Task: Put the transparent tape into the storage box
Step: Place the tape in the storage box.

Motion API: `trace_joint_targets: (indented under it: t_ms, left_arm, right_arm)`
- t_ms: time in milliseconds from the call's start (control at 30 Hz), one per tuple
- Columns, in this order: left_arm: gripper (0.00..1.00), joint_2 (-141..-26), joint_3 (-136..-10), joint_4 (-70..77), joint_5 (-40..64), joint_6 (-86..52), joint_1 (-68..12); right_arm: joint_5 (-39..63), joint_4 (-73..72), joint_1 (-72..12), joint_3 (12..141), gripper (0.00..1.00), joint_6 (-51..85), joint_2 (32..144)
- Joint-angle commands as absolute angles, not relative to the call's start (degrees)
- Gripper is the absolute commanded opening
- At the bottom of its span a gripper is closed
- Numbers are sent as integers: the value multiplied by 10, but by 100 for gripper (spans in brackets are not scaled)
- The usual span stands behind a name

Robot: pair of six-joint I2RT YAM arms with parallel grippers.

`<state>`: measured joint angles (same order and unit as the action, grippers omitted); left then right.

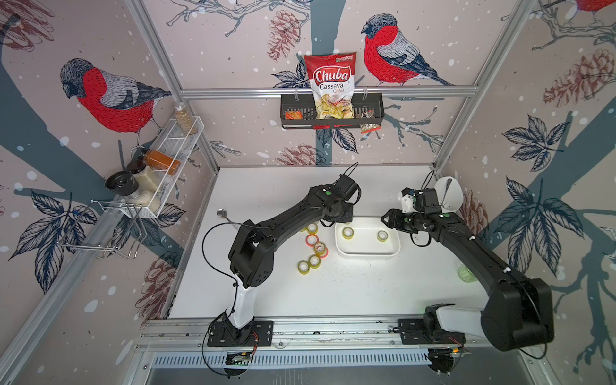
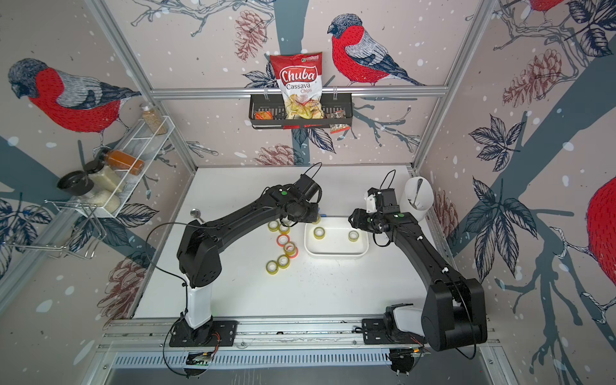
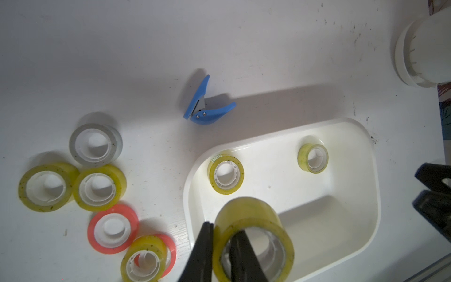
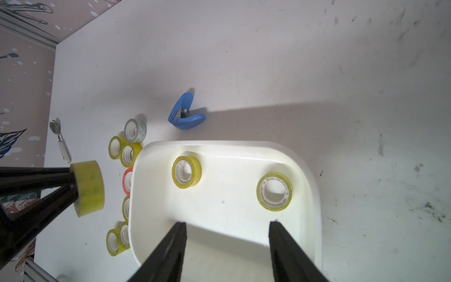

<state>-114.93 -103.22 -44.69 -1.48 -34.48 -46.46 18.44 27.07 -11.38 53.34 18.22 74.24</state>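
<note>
Nearest you, loose rolls [image 1: 314, 261] lie on the table [image 1: 333, 293]. Past them, the box [image 1: 366, 255] holds two rolls [image 1: 347, 232]. By its far corner your left gripper [image 3: 220, 244] grips a raised tape roll [image 3: 253, 219], one finger through the core. Your right gripper [image 4: 227, 223] hangs over the box, jaws apart, empty.
</note>
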Motion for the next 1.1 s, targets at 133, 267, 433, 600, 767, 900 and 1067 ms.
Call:
trace_joint_targets:
  t_ms: [133,267,433,600,767,900,1067]
  left_arm:
    - [18,-1200,-1078,-452,4,-338,-482]
    - [18,-1227,-1092,-449,12,-337,-490]
    - [17,-1254,-1101,-443,18,-337,-496]
    - [18,-1277,-1110,-433,25,-338,-497]
    - [17,-1302,-1124,-430,31,-341,-498]
    - [18,-1315,-1128,-427,33,-343,-500]
    - [18,-1325,-1132,-424,31,-344,-500]
  right_arm:
    - [192,267,-101,526,59,184,738]
    - [196,265,-94,521,59,184,738]
    - [200,264,-87,518,59,183,737]
    - [203,264,-83,514,59,182,736]
    - [206,264,-78,512,59,182,735]
    - [208,263,-74,511,59,180,732]
    - [212,263,-69,509,59,178,731]
